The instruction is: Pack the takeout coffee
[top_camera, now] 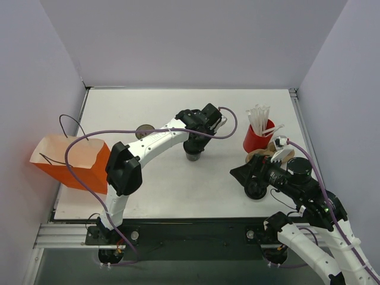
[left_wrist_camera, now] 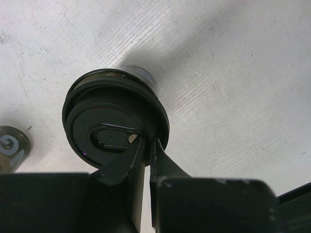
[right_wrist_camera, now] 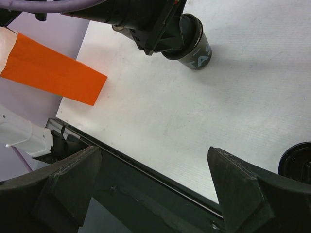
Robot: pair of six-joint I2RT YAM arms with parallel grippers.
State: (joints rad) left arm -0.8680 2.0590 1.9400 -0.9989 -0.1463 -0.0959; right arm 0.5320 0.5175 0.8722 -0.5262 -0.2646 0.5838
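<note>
White tabletop (top_camera: 178, 184) holds takeout coffee (left_wrist_camera: 112, 111), its rim pinched by left tool (left_wrist_camera: 146, 143); right tool (right_wrist_camera: 153, 155) gapes.

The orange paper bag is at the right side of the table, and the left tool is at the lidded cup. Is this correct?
No: the orange paper bag is at the left side, as the top external view shows. The left tool is at the lidded cup.

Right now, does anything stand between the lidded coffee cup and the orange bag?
Nothing visible on the table between the takeout coffee and the orange bag; a small dark round thing lies beside that line, farther back.
</note>
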